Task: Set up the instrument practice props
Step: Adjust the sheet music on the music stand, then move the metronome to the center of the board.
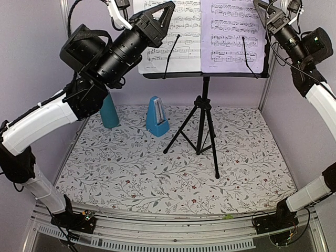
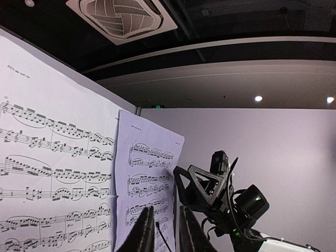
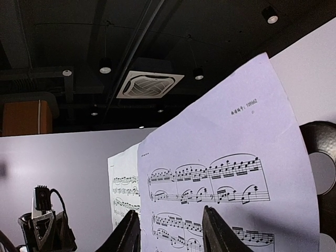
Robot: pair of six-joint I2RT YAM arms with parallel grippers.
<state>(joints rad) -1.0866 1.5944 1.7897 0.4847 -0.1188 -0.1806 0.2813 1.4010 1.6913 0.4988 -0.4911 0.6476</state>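
Music stand (image 1: 205, 113): upright at the back of the table, with white page (image 1: 176, 31) and lavender page (image 1: 233, 31) on its tray and metronome (image 1: 157, 116) beside its legs. Left gripper (image 2: 164, 215) and right gripper (image 3: 171, 215): both parted, empty, close to the sheets. Your hazard: one nudge could dislodge a page or tip the tripod.

We see the white page (image 1: 185, 32) and the lavender page (image 1: 232, 32) as thin, smooth, matt paper; the music stand (image 1: 206, 88) looks like black metal with a dull sheen. The metronome (image 1: 157, 116) and the teal cup (image 1: 109, 111) look like smooth plastic; the table cover (image 1: 157, 168) is a matt floral print.
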